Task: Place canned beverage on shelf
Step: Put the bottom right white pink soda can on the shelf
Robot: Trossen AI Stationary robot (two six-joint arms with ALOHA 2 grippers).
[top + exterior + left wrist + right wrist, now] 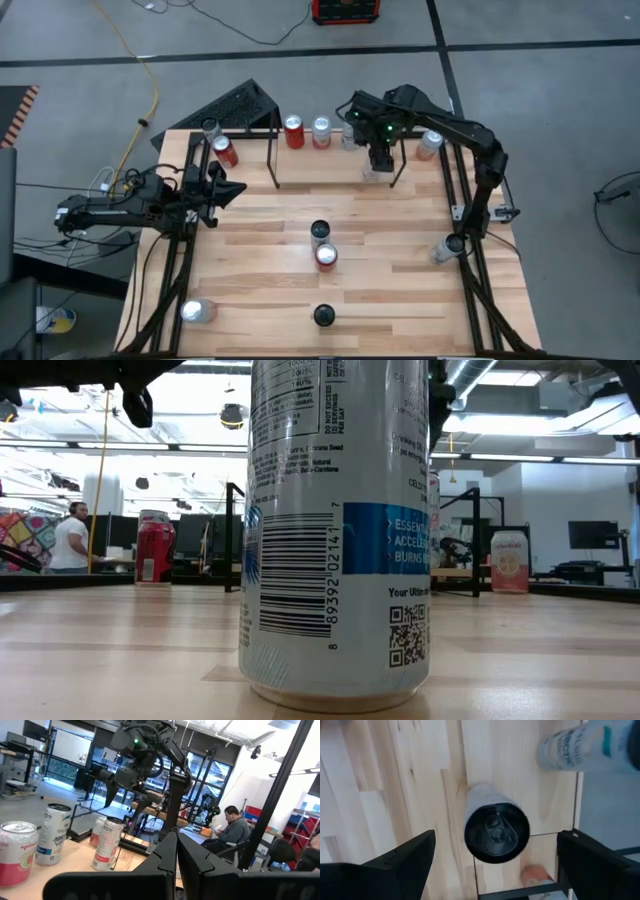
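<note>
The shelf (274,160), a low rack of thin black rods, stands along the table's far edge, with a red can (293,132) and a silver can (321,132) at its back. My right gripper (378,165) hangs open over the shelf's right end, pointing down. Below it a white can with a black top (496,827) stands upright, with the two fingers apart on either side above it. My left gripper (225,190) waits shut at the table's left edge.
Loose cans stand mid-table (319,233) (326,257), at the near edge (324,316) and the near left corner (195,311). Others stand at the right edge (445,248), far right (430,145) and far left (225,152). Black arm rails run along both sides.
</note>
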